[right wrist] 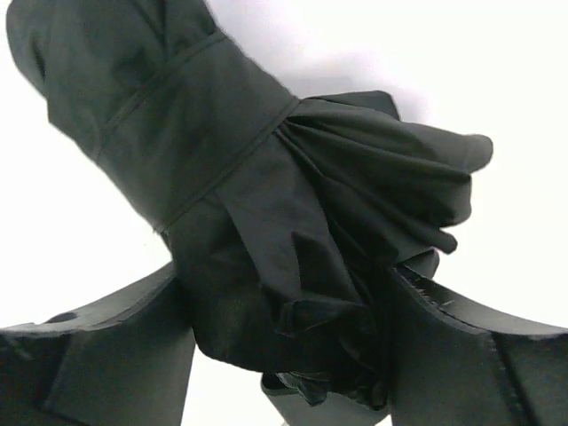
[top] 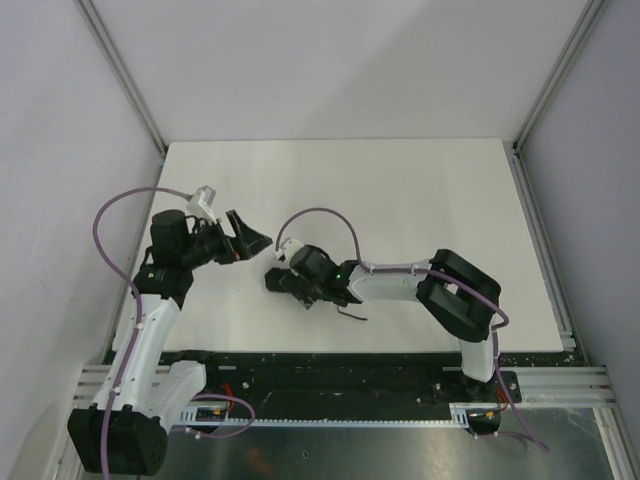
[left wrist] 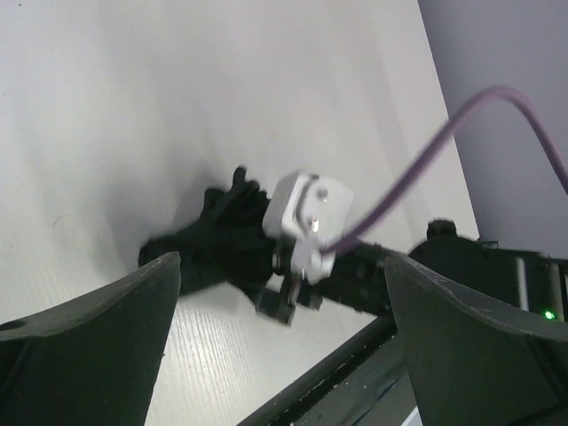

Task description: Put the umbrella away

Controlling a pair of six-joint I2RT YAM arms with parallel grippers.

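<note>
The umbrella (top: 274, 279) is folded into a black fabric bundle lying on the white table (top: 400, 190) near the middle front. My right gripper (top: 290, 283) is closing on it. In the right wrist view the gathered fabric (right wrist: 266, 195) with its strap fills the gap between the fingers (right wrist: 133, 346). A thin black cord (top: 352, 316) trails on the table by the right wrist. My left gripper (top: 250, 240) is open and empty, raised just left of the bundle. In the left wrist view the umbrella (left wrist: 217, 240) lies beyond the wide-open gripper (left wrist: 282, 266).
The right arm's white wrist camera (left wrist: 306, 209) with its purple cable (left wrist: 461, 124) sits over the bundle. A black rail (top: 330, 370) runs along the table's near edge. Grey walls and metal posts (top: 120, 75) enclose the table on three sides.
</note>
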